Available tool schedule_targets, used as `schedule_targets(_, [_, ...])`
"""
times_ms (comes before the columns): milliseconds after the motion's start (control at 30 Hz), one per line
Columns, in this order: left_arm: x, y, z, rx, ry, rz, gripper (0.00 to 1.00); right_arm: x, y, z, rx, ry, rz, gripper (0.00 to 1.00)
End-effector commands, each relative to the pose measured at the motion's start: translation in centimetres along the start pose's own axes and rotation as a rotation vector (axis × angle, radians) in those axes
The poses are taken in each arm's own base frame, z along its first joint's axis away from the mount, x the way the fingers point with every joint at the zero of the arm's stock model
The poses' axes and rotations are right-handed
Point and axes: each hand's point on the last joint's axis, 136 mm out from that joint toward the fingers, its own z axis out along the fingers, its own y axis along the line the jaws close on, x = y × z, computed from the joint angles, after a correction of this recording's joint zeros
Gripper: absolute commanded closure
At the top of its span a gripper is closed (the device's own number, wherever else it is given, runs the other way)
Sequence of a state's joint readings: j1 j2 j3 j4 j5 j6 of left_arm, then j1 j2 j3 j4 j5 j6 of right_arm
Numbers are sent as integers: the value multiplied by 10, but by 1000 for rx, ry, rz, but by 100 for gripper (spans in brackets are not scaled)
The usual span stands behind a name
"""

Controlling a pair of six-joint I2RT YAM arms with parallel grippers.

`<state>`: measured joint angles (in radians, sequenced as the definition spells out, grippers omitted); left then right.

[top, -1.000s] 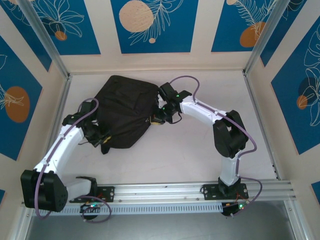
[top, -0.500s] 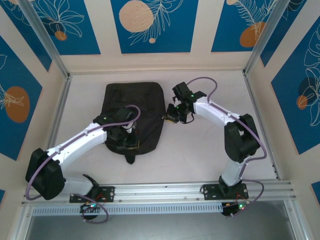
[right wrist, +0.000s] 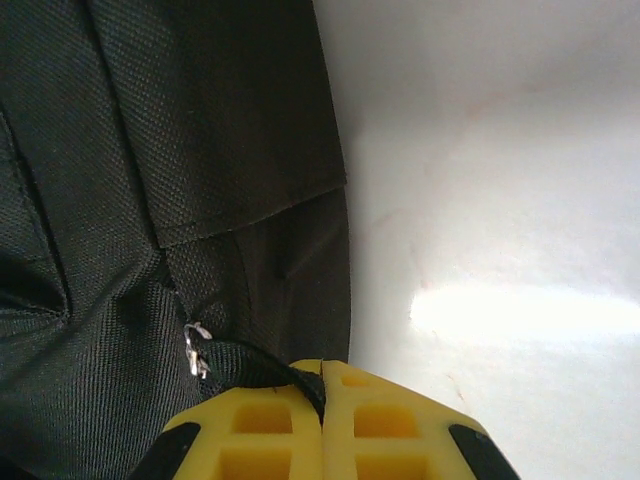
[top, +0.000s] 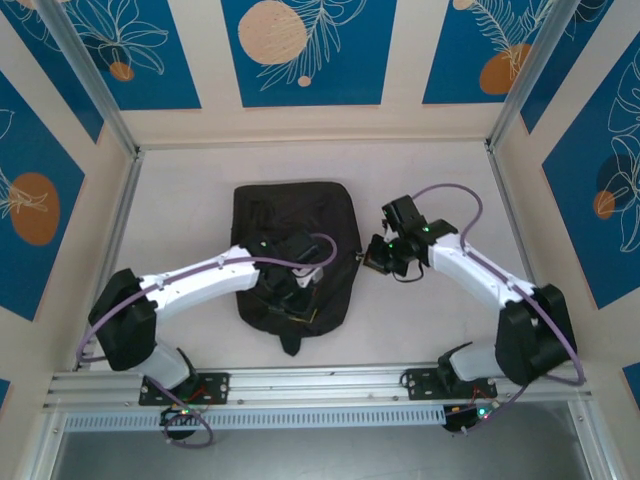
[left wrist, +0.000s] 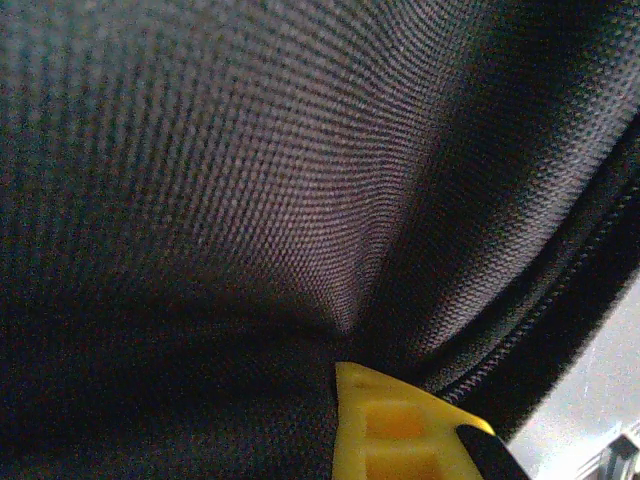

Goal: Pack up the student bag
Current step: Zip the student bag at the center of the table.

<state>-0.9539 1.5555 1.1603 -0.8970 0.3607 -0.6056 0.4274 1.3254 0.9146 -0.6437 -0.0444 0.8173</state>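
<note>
Black woven fabric marks the student bag (top: pixel 292 220), which lies flat near the middle of the pale tabletop (top: pixel 180 210), with a short strap end poking out of its near edge. The left arm (top: pixel 190 280) reaches from its base at the lower left, its white link running almost level to the right, and its wrist is bent down over the near half of the bag. In the left wrist view, the left jaws are pressed together on the bag. One yellow fingertip (left wrist: pixel 400 430) is buried in the cloth, which puckers into a crease that runs to its tip. The right arm (top: pixel 480 280) folds low, its dark elbow close to the near rail on the right. Its white forearm slants up and to the left to reach the bag's right edge. In the right wrist view, the right jaws are closed flush, pinching a thin black pull cord (right wrist: pixel 255 368) that leads to a small metal zip slider (right wrist: pixel 195 350). Half a second earlier the bag lay further left and further from the rail, and it has since slid right and toward the bases. Both arms have drawn back with it, and the right elbow has sunk from upright. A second ago the bag was bunched and turned at an angle.
</note>
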Motion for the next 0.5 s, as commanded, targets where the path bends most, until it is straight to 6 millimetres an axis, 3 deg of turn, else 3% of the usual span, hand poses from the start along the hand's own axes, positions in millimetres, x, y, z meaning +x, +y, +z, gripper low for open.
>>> schedule_targets(0, [19,-26,1,72,92,103,100,2,-14,-6,-2,-31,25,76])
schedule_targets(67, [19,-27,5,68,105,101,100,4,-18,-11,5,-35,22,61])
schedule_targets(200, [18,-25,7,55,110,101,100,1,-18,-24,18,-72,-14,43])
schedule_targets(367, [11,-9,10,-34,83,98,100,0,-8,-39,-21,-110,-62,39])
schedule_targets(467, [3,-1,13,-82,67,85,91,3,-2,-40,-45,-106,-84,39])
